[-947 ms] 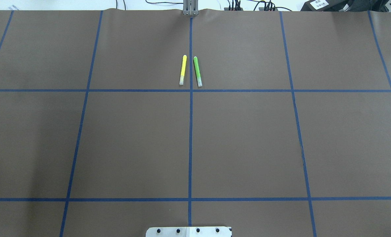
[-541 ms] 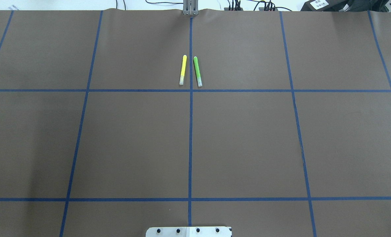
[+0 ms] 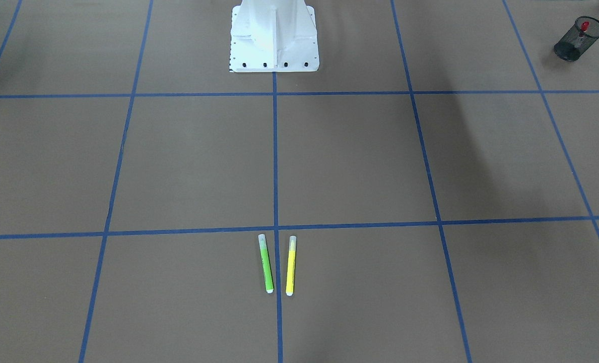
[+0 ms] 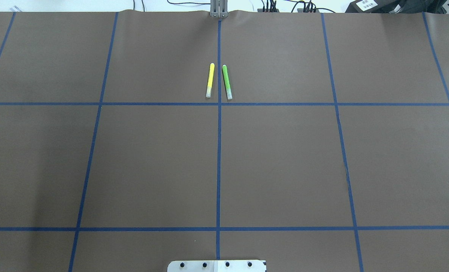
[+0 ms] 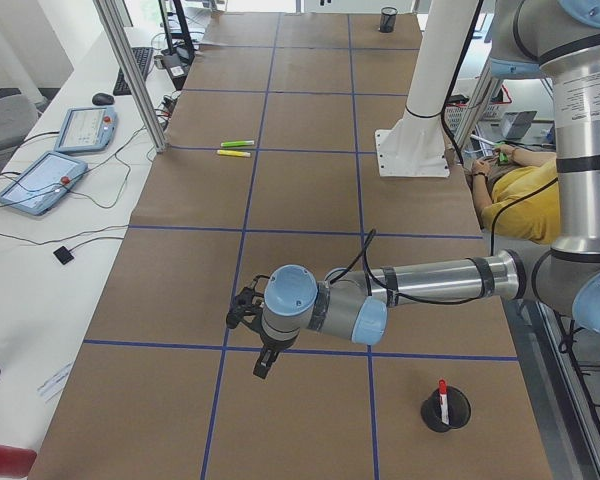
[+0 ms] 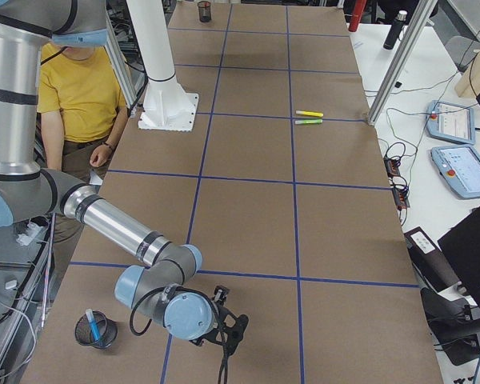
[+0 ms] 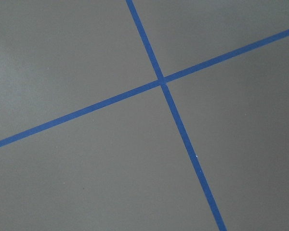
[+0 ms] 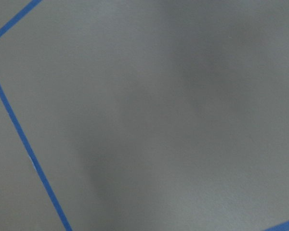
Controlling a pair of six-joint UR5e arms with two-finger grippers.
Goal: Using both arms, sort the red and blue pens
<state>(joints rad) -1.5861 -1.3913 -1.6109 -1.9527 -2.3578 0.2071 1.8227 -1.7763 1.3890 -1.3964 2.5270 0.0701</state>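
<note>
Desk (image 4: 284, 158): brown cover, marked into squares by blue tape lines (image 4: 219, 151).
Left arm (image 5: 430, 280): stretched low over the desk's end on the robot's left, forearm about level.
Left tool (image 5: 261, 360): points down over a tape crossing, well above the cover. It shows only in the side view, so I cannot tell how far its fingers are parted or whether it carries anything.
Left wrist view: bare cover and one tape crossing.
Right arm (image 6: 116, 224): reaches low over the desk's opposite end.
Right tool (image 6: 230, 332): hangs well above the cover with a black cable below it. It is seen from the side only, so I cannot tell its opening or any load.
Red marker (image 5: 441, 398): stands red cap up in the left cup (image 5: 455, 418), black mesh, near the robot's edge and close to the left arm.
Blue highlighter (image 6: 90, 324): leans inside the right cup (image 6: 106, 336), also black mesh, beside the right arm's wrist.
Yellow highlighter (image 4: 210, 80): lies flat on the far half, just left of the centre tape line.
Green highlighter (image 4: 227, 82): lies just right of that line, near the yellow one but apart from it.
Pedestal (image 3: 274, 35): white, bolted at the robot's edge.
Person (image 6: 76, 80): yellow shirt, seated behind the pedestal.
</note>
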